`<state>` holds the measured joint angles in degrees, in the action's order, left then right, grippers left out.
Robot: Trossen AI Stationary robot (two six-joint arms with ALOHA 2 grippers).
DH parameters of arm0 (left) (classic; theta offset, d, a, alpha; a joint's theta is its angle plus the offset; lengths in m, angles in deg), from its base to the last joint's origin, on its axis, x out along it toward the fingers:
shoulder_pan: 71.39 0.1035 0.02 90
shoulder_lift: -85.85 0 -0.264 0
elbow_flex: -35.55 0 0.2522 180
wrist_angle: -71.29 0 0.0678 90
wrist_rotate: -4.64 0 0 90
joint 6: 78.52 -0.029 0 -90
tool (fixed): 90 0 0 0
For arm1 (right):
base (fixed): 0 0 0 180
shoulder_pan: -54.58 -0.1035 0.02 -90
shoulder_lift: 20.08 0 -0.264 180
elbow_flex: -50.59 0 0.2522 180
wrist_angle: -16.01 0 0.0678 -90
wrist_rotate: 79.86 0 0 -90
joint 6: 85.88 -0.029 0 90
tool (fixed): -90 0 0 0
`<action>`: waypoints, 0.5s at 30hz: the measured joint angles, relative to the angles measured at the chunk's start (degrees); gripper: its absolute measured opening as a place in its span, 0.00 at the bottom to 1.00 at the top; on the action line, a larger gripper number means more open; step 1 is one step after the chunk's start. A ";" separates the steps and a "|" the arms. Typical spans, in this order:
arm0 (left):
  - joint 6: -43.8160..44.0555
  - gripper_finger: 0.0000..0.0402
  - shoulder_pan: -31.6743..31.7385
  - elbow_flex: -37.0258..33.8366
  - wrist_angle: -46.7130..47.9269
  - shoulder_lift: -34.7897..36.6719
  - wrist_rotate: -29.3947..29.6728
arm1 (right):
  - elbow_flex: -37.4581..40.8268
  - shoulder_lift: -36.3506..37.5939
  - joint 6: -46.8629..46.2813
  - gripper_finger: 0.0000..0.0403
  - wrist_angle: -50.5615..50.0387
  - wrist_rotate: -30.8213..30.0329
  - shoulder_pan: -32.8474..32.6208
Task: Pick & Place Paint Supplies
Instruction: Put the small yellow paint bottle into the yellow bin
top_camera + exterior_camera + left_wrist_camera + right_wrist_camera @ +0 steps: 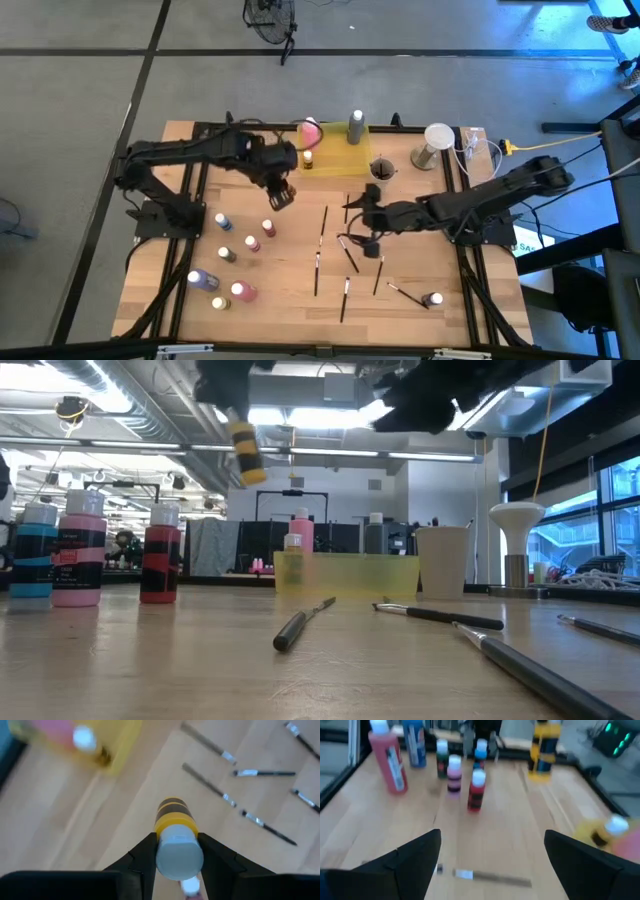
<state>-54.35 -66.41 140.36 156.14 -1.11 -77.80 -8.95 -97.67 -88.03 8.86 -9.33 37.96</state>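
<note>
I am gripping a yellow paint bottle (174, 834) in my left gripper (281, 193), holding it in the air above the wooden table (290, 290), near the yellow tray (338, 158). My right gripper (490, 851) is hanging spread wide, holding nothing, over the scattered paintbrushes (347, 258).

Wood table (400, 310); paint bottles (232, 250), brushes (318, 270), yellow tray (340, 160), cup (381, 170).

yellow tray (345, 160) @ table (290, 320) far edge | cup (382, 170) just beside | white lamp (437, 137) near corner
</note>
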 joint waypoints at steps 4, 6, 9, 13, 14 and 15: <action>-0.53 0.29 -4.56 0.00 -3.85 -0.46 6.38 | 0.00 -4.01 0.09 0.89 9.28 -1.24 0.90; -0.83 0.29 -6.64 -0.04 -6.04 -0.99 8.46 | 0.00 -5.21 2.75 0.89 12.65 -2.49 1.17; -3.17 0.29 -9.58 -0.02 -11.65 -2.56 10.67 | 0.00 -6.66 8.30 0.89 16.50 -4.76 1.23; -6.95 0.29 -11.77 -0.02 -19.09 -5.90 9.85 | 0.00 -7.82 10.51 0.89 18.95 -7.78 1.21; -7.44 0.29 -12.08 -0.02 -19.92 -6.78 9.33 | 0.00 -7.92 10.48 0.89 19.10 -7.74 1.22; -7.87 0.29 -12.34 -0.04 -20.49 -7.56 9.08 | 0.00 -8.00 10.10 0.89 18.81 -7.75 1.25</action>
<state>-62.22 -78.75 140.32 135.65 -8.66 -68.71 -8.95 -105.67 -77.93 27.67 -17.08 39.21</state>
